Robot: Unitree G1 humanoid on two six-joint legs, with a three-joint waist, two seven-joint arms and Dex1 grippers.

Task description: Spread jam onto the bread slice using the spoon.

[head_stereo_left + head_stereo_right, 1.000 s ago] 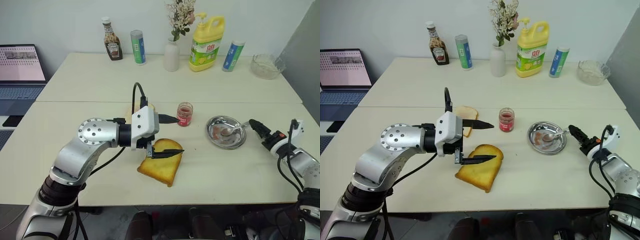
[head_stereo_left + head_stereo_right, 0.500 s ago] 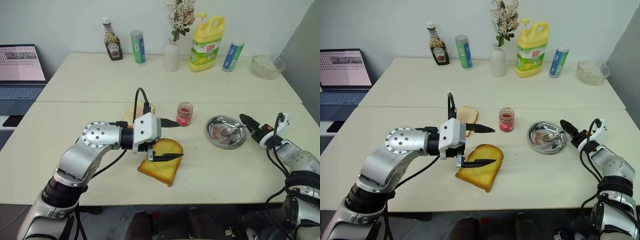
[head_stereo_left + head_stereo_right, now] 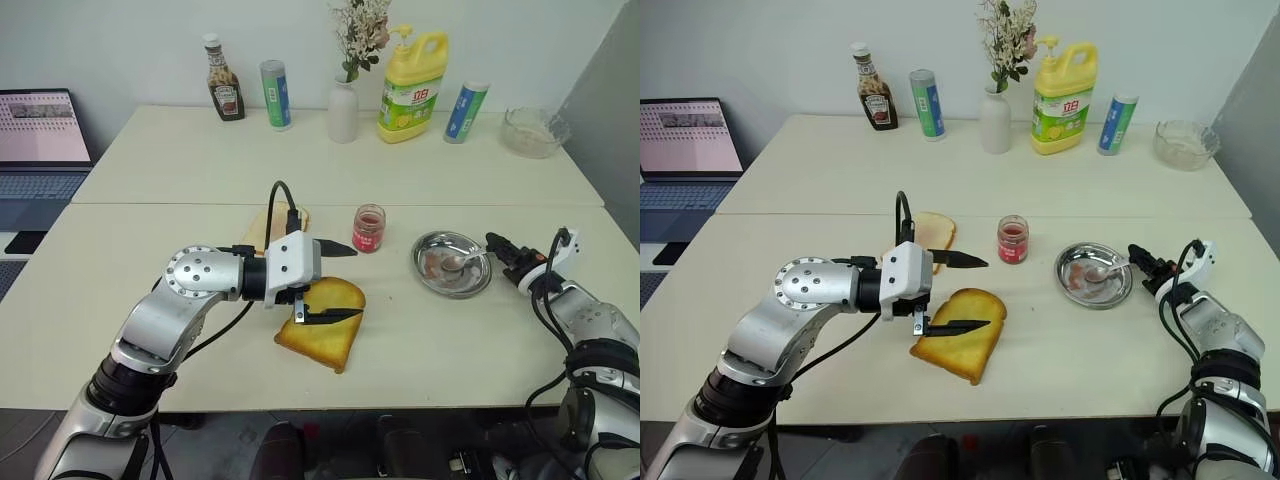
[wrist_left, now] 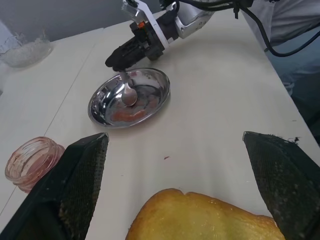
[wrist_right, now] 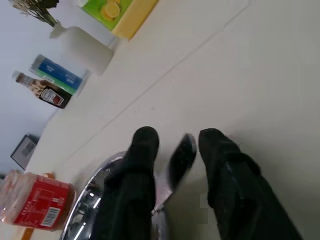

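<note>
Because the spoon lay bowl-down in the metal dish, handle out toward three o'clock, the right gripper had its fingers closing around that handle. The left gripper, jaws spread, hovered well above the bread slice, not touching it; the jam stood at twelve o'clock of it.

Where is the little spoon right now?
The spoon lies with its bowl in the round metal dish, on the robot's right of the jam jar; its handle sticks out between the right pincer's fingers.

Bare table beside bread slice
</note>
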